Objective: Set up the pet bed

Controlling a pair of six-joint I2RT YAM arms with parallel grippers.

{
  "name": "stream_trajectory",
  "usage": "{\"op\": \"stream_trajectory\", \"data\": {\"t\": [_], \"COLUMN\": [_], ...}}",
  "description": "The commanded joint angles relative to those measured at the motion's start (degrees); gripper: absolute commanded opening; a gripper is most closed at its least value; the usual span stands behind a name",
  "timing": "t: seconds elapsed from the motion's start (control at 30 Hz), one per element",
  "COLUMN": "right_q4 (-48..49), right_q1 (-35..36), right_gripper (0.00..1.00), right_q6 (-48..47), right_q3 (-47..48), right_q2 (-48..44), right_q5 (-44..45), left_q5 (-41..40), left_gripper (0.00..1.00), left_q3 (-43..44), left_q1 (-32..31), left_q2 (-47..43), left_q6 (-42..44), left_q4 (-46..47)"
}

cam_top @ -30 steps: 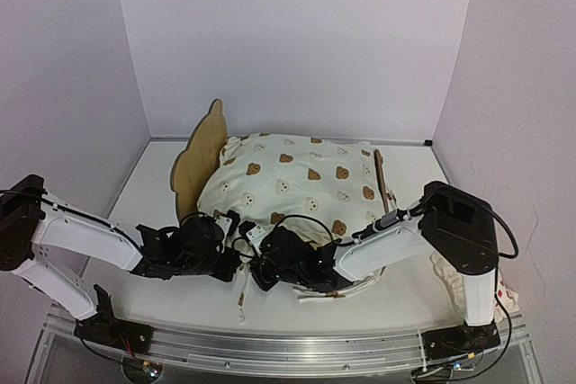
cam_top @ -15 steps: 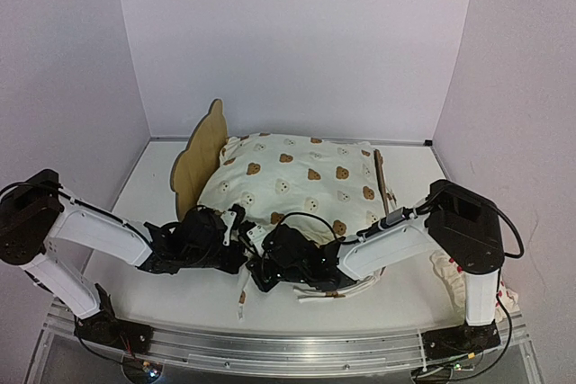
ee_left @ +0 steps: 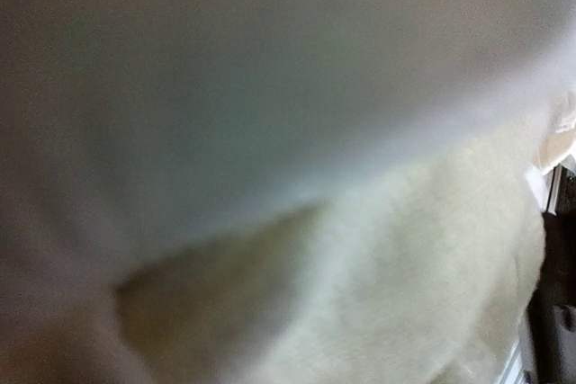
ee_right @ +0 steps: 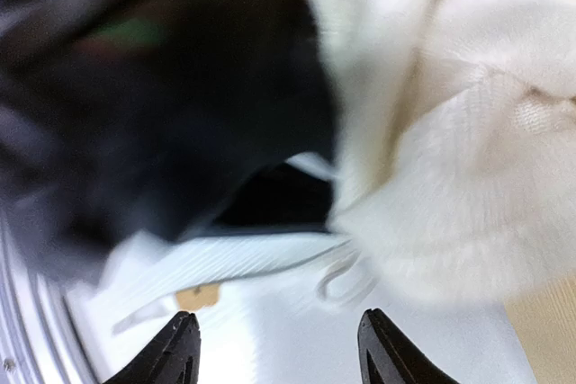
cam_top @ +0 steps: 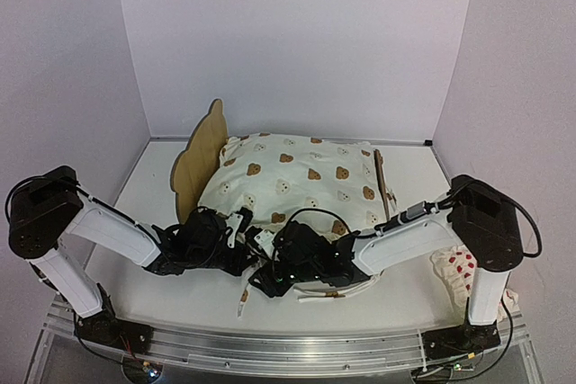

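The pet bed shows its plywood bear-ear headboard at the left and a side rail at the right. A cream bear-print cushion lies heaped over its base. My left gripper is at the cushion's near-left edge. Its wrist view is filled by blurred cream fabric, so its jaws are hidden there. My right gripper is open just in front of the cushion, nothing between its fingertips. A white tie with a small loop lies ahead of it, by the left arm's black head.
A white red-dotted pillow lies at the right behind the right arm's base. A loose tie trails onto the table in front of the grippers. The aluminium rail runs along the near edge. Walls close in on three sides.
The right gripper has opened. Both arms have shifted slightly to the right along the cushion's front edge, and the left arm's elbow has swung inwards.
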Motion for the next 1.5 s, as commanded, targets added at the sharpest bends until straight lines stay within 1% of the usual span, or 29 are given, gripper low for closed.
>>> {"op": "stream_trajectory", "data": {"t": [0.0,0.07,0.1,0.23,0.27,0.37,0.53,0.57,0.67,0.83,1.0,1.2,1.47], "right_q4": [-3.3,-4.7,-5.2,-5.8,-5.8,-5.1,-1.5,-0.9,2.5,9.7,15.2,16.8,20.7], "right_q1": [1.1,0.6,0.3,-0.2,-0.2,-0.2,-0.2,-0.2,-0.2,-0.2,-0.2,-0.3,-0.3], "right_gripper": [0.62,0.59,0.56,0.38,0.34,0.28,0.14,0.13,0.12,0.12,0.17,0.2,0.24], "right_q6": [-3.9,-4.4,-4.7,-5.0,-5.1,-5.2,-6.0,-6.1,-5.6,-4.7,-4.7,-4.2,-3.6], "right_q3": [-2.2,-2.8,-3.1,-3.4,-3.2,-2.5,0.2,1.0,2.0,1.0,-0.4,-0.2,-2.2], "right_q2": [-6.5,-6.7,-6.6,-4.5,-3.6,-1.2,4.0,5.0,6.9,7.6,7.4,7.9,7.3], "right_q5": [0.8,4.4,6.9,13.2,14.7,18.5,22.3,22.6,21.8,21.9,19.4,17.1,15.3], "left_q5": [0.0,0.0,0.0,0.1,0.1,0.1,0.4,0.4,0.4,0.4,0.7,0.8,-0.1], "left_gripper": [0.0,0.0,0.0,0.0,0.0,0.0,0.0,0.0,0.0,0.0,0.0,0.0,0.0], "left_q3": [-0.1,-0.1,0.0,0.2,0.2,0.4,0.5,0.5,0.4,0.4,-0.1,-0.4,-0.6], "left_q1": [1.3,1.3,1.4,1.4,1.4,1.4,1.4,1.4,1.4,1.4,1.4,1.4,1.4], "left_q2": [0.8,0.8,0.8,0.7,0.6,0.6,0.6,0.5,0.2,-0.6,-1.6,-2.6,-3.6], "left_q6": [0.8,1.0,1.1,1.5,1.5,1.7,1.8,1.8,1.7,1.1,0.0,-1.0,-3.2], "left_q4": [4.5,4.4,4.2,3.8,3.8,3.4,3.3,3.2,3.0,2.4,2.4,2.5,1.6]}}
